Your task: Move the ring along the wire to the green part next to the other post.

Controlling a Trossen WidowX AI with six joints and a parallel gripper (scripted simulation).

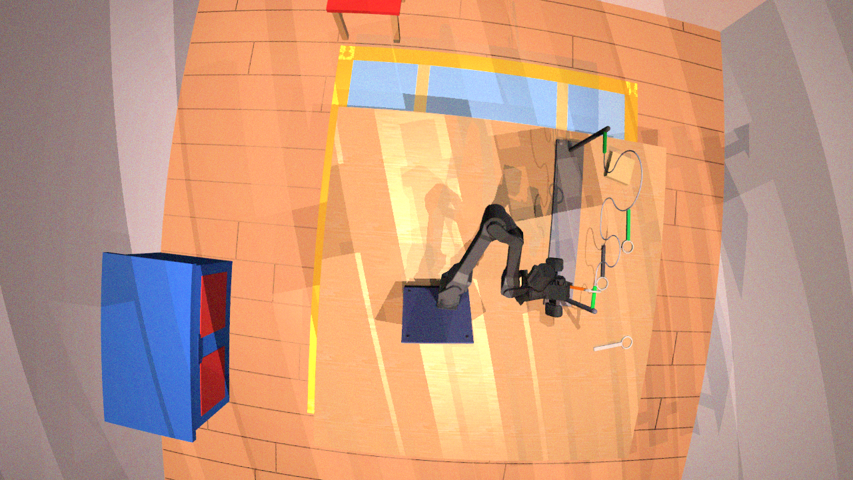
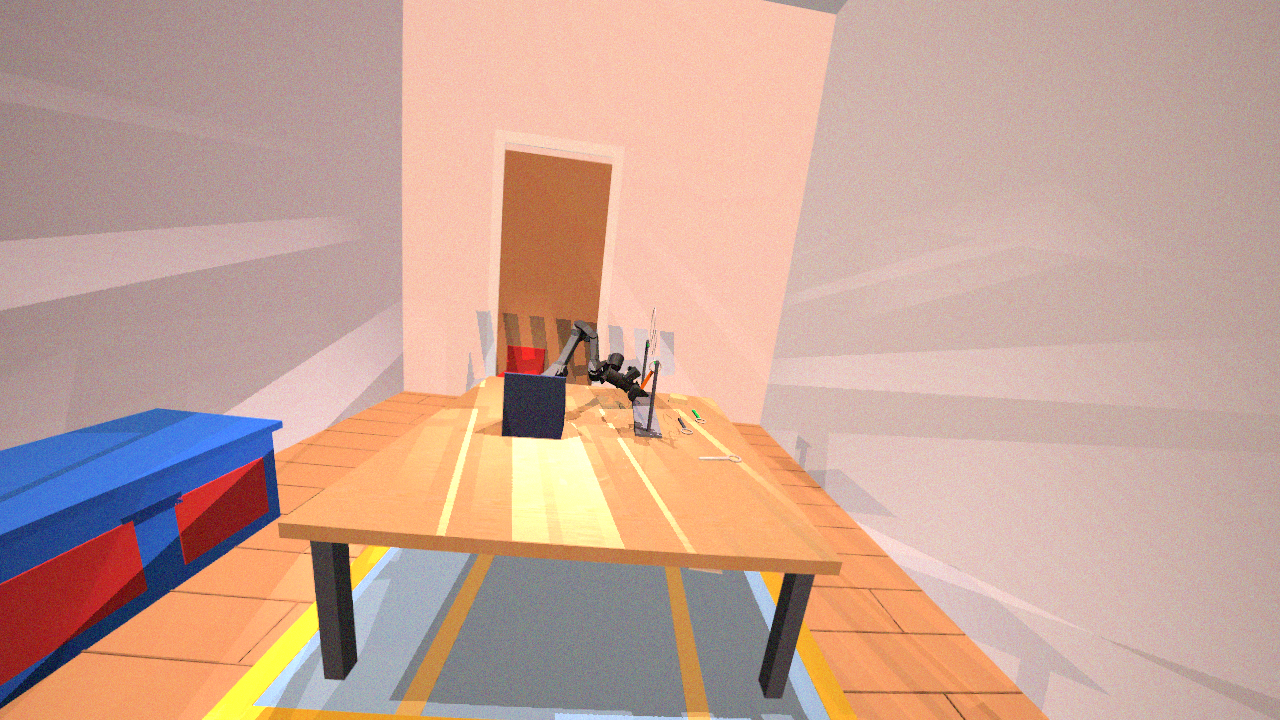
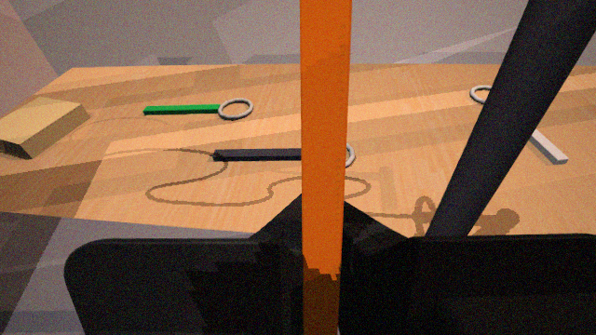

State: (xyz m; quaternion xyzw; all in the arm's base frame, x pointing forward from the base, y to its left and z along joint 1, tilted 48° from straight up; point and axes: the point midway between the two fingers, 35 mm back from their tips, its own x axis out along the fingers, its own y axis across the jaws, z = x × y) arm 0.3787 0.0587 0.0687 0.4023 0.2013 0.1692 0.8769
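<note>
Standing upright between the gripper's (image 1: 566, 289) (image 2: 640, 392) (image 3: 321, 288) closed fingers, orange handle (image 1: 577, 288) (image 2: 647, 379) (image 3: 324, 130)

Beyond the wire frame's base (image 1: 565, 227) (image 2: 648, 433), on the counter (image 1: 512, 429) (image 2: 554, 501) (image 3: 140, 135), lay three loose ring wands: one green-handled (image 1: 628, 225) (image 2: 697, 415) (image 3: 182, 109), one black-handled (image 1: 602, 260) (image 2: 682, 424) (image 3: 258, 154), one white-handled (image 1: 608, 345) (image 2: 716, 458) (image 3: 549, 146). Beside it were one block (image 1: 620, 167) (image 3: 44, 122) and two posts.
</note>
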